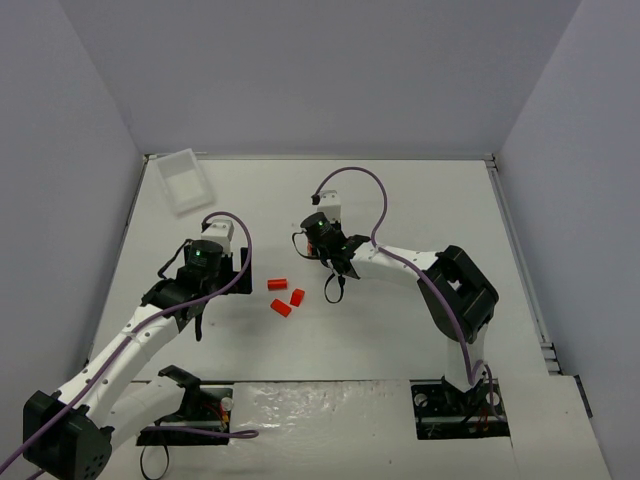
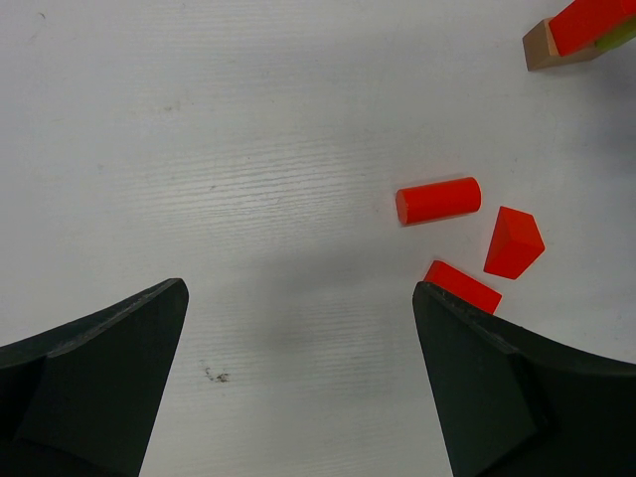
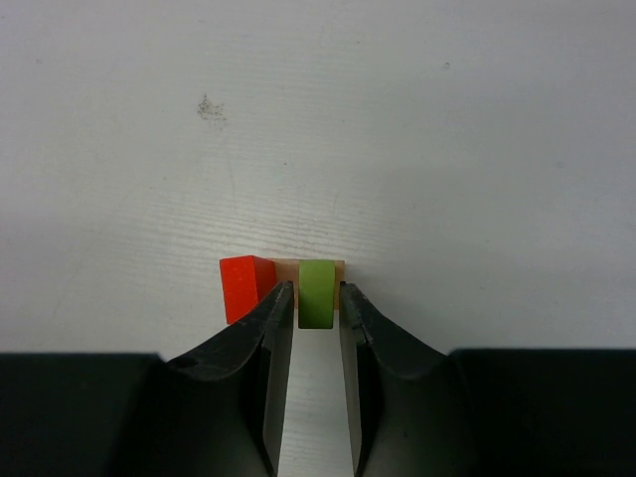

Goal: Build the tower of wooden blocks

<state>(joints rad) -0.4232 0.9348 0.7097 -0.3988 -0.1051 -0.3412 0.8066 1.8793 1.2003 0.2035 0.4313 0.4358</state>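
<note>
The partial tower shows in the right wrist view: a tan base [image 3: 286,268] on the table, a red block [image 3: 245,286] on its left part and a lime-green piece [image 3: 317,292] beside it. My right gripper [image 3: 310,303] stands over it, its jaws close on either side of the green piece with a thin gap each side. In the top view the right gripper [image 1: 333,270] hides the tower. A red cylinder [image 2: 438,200], a red triangular piece [image 2: 515,242] and a flat red block [image 2: 464,286] lie loose on the table. My left gripper [image 2: 298,318] is wide open and empty, just left of them.
A clear plastic tray [image 1: 183,180] lies at the far left corner. The loose red pieces [image 1: 285,296] lie between the two grippers. The tower's corner shows at the top right of the left wrist view [image 2: 581,30]. Grey walls enclose the white table [image 1: 420,200].
</note>
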